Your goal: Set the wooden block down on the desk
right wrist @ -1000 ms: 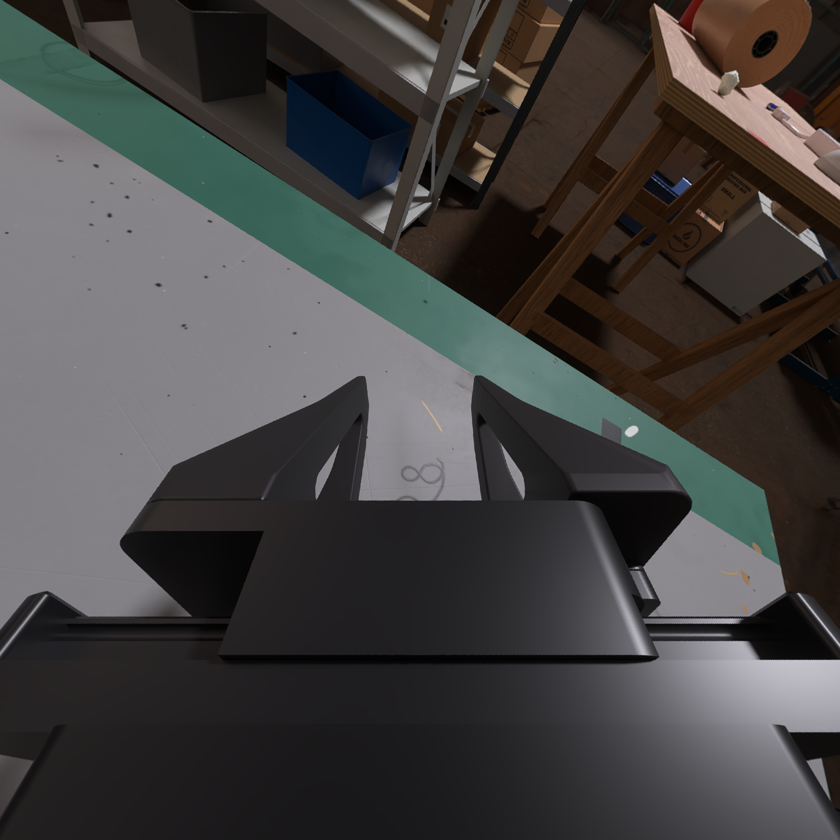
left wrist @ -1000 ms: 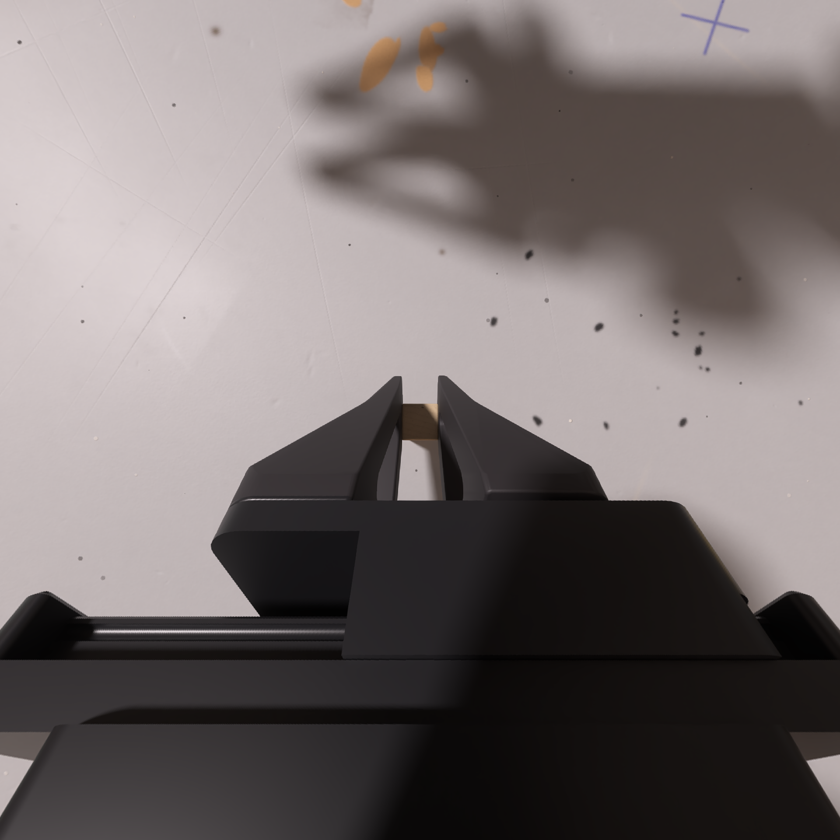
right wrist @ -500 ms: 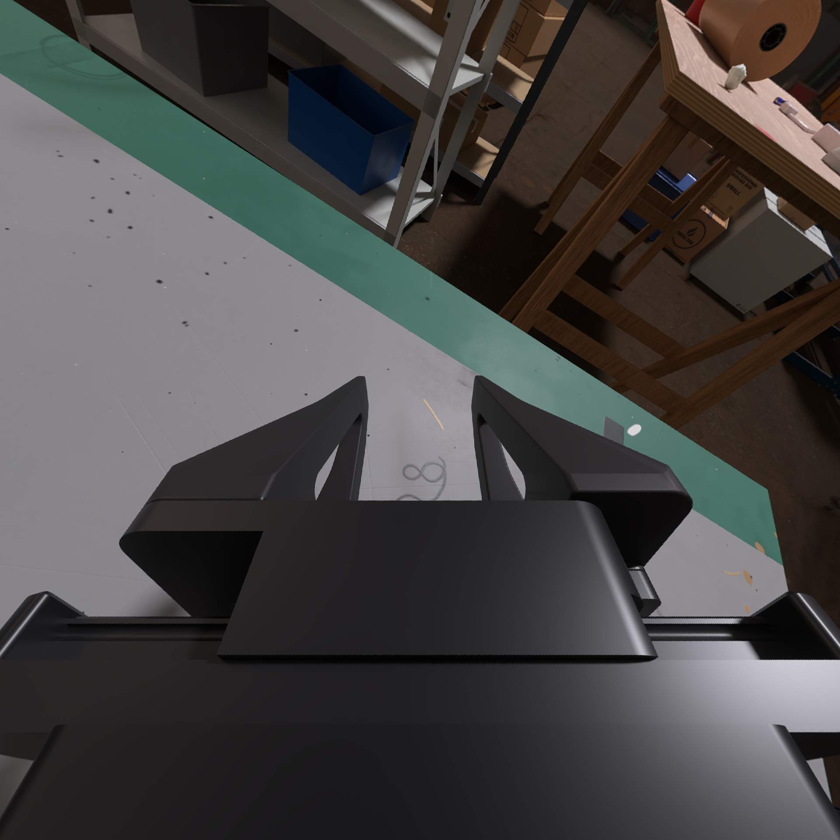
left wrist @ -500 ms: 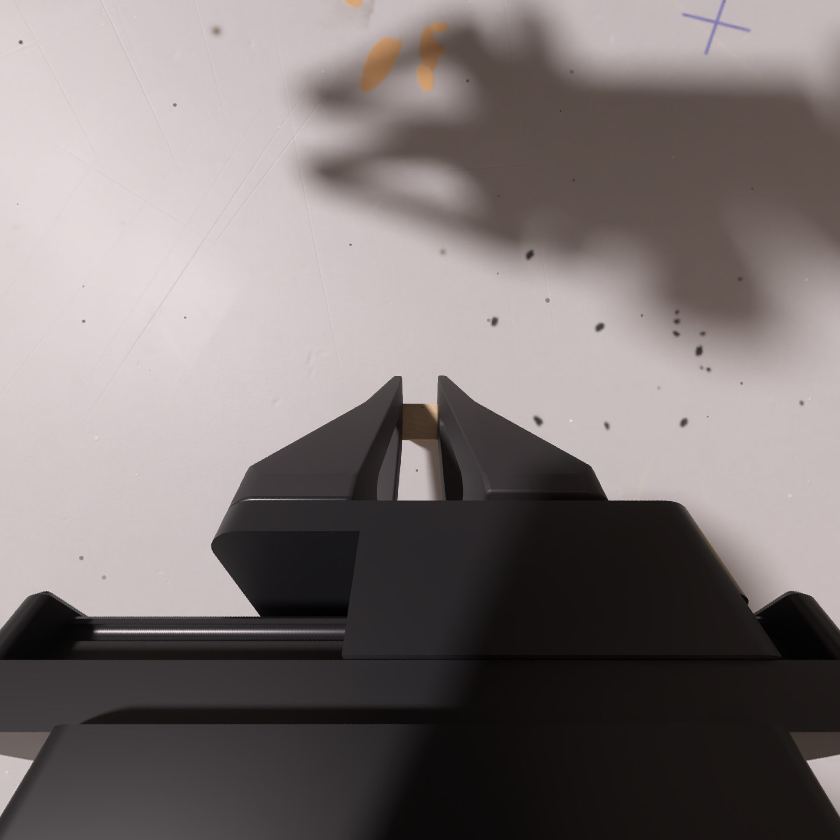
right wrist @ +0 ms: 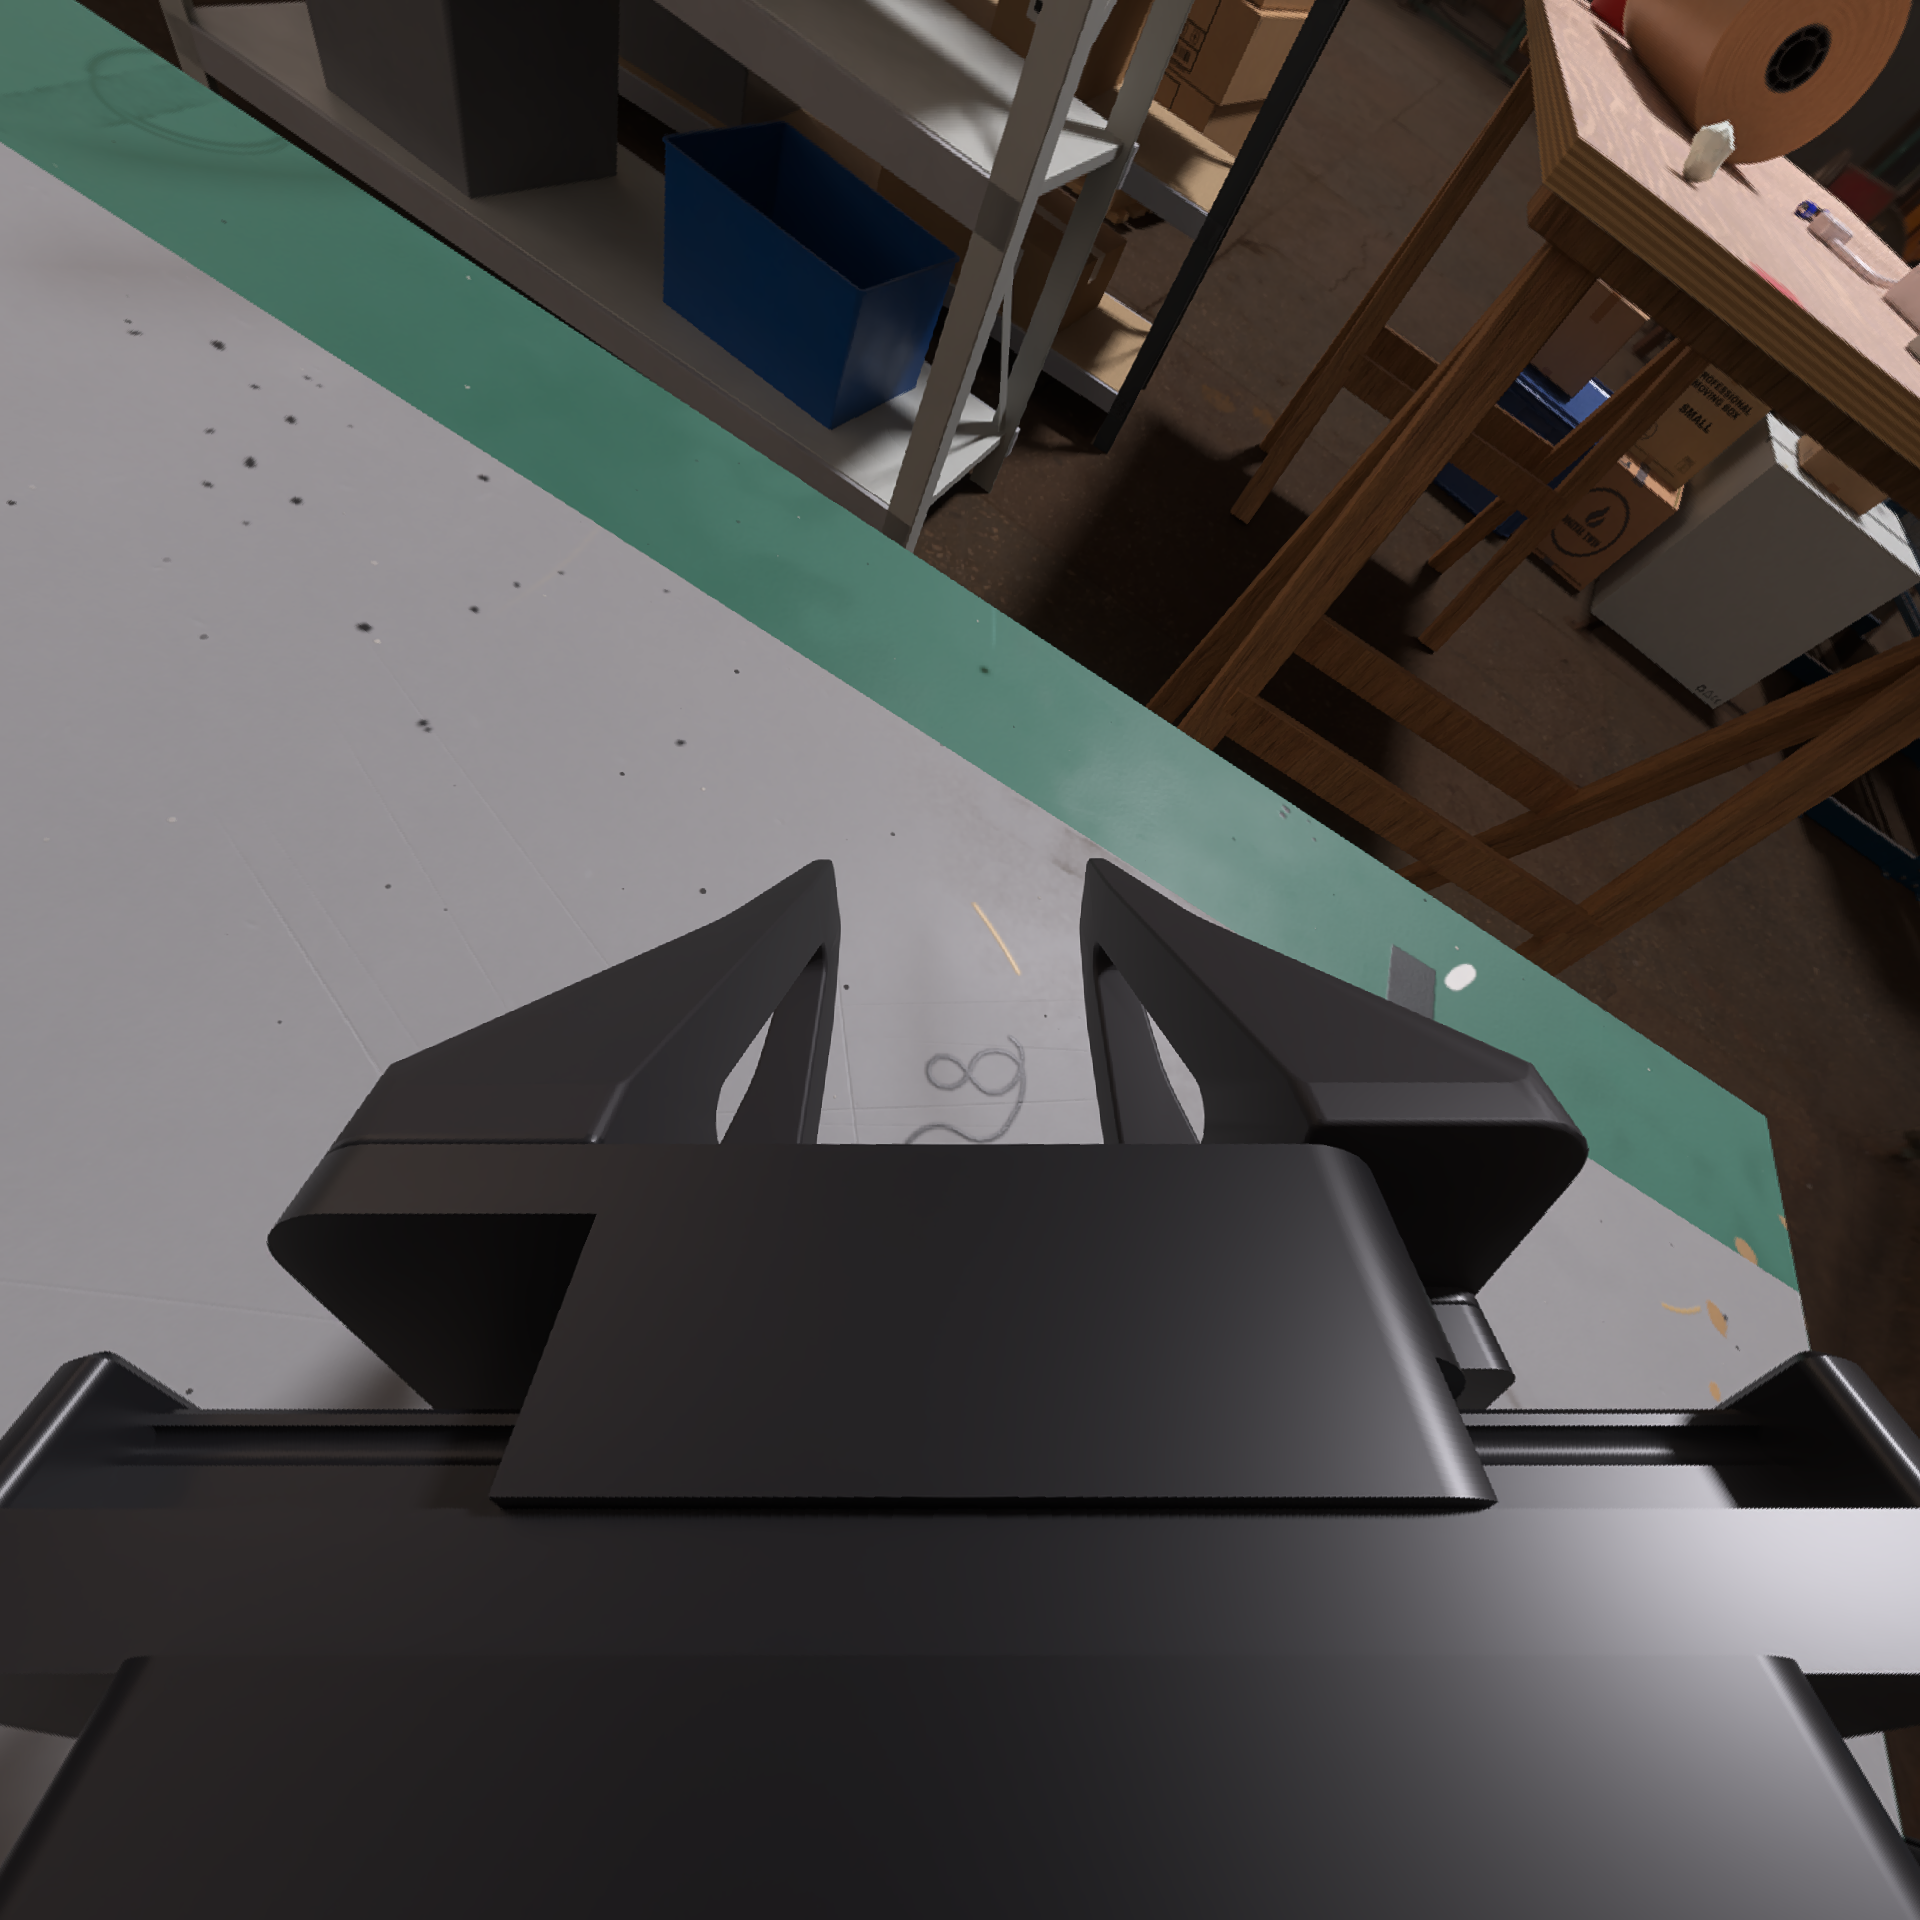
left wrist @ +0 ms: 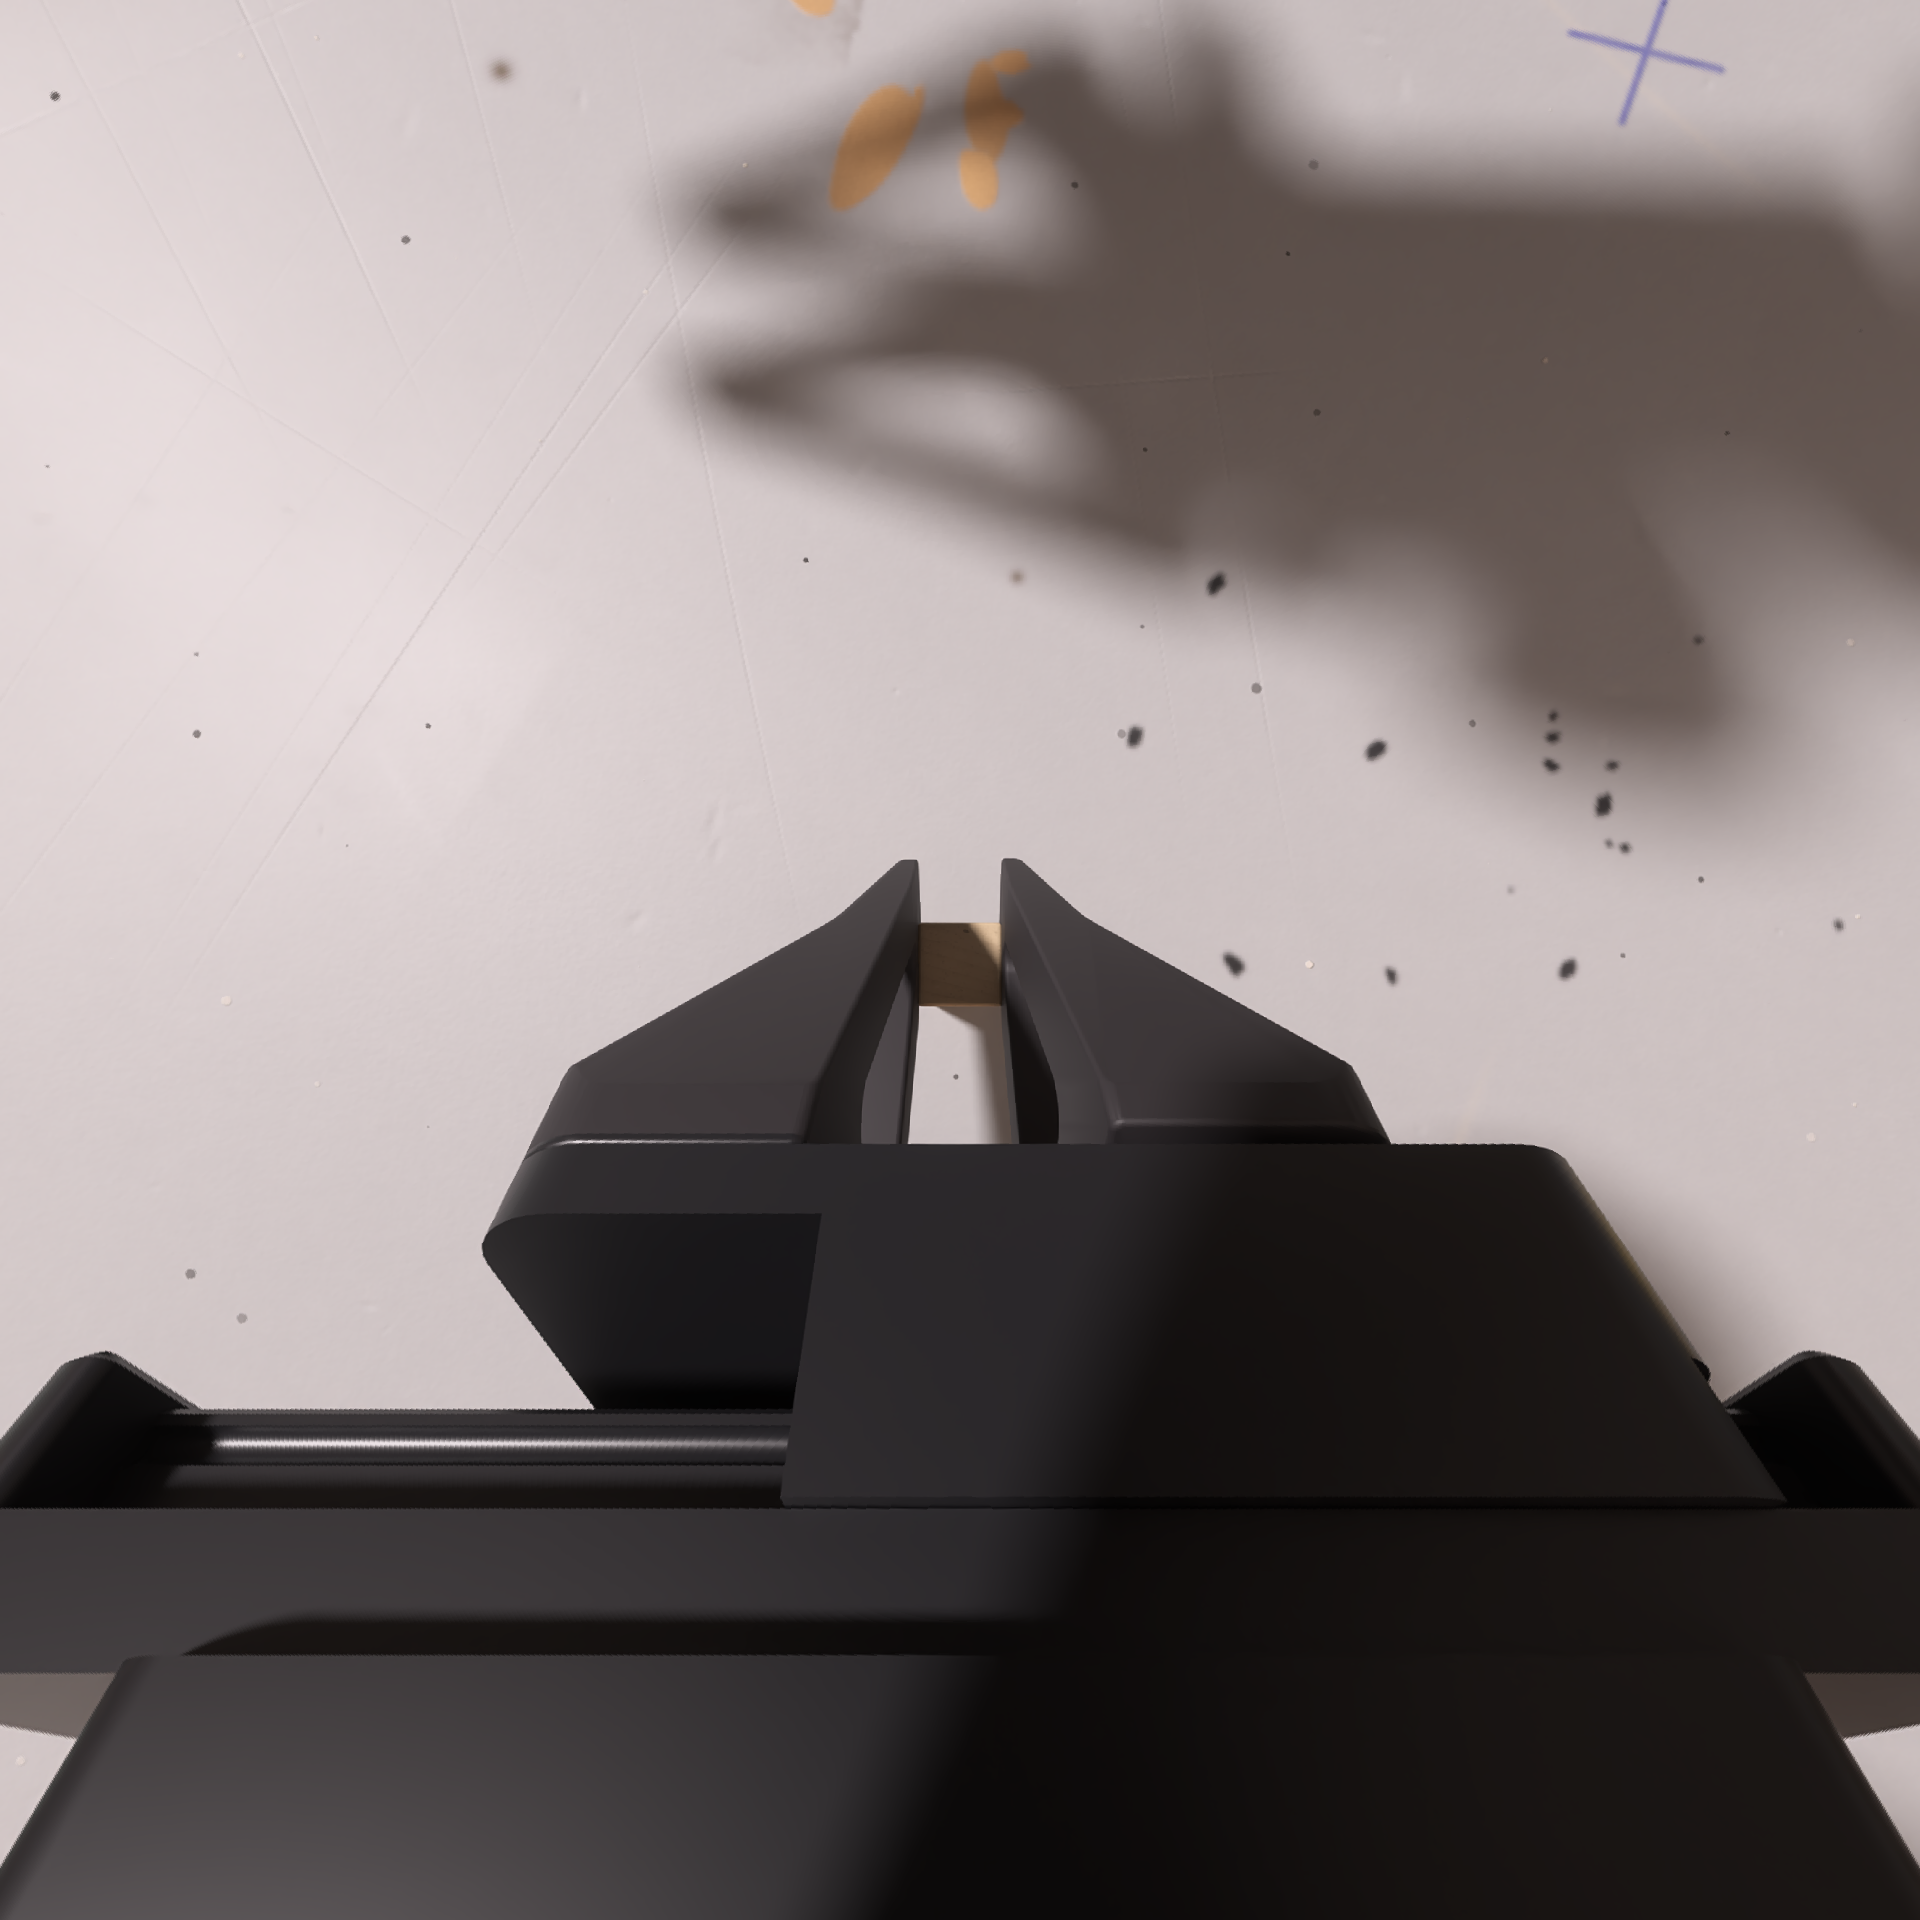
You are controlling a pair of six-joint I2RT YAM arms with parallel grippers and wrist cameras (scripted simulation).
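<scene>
Left gripper (left wrist: 960,894) clamped on wooden block (left wrist: 958,964), right gripper (right wrist: 958,894) parted, empty, printed cardboard box (right wrist: 1652,468) beyond.

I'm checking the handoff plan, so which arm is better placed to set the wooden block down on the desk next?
Left. The left claw is shut on the wooden block directly above the desk. The right claw is open and holds nothing, near the desk's green edge.

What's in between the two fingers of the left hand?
A small wooden block is squeezed between the fingers of the left hand, as the left wrist view shows. Behind it there is only the bare desk.
</scene>
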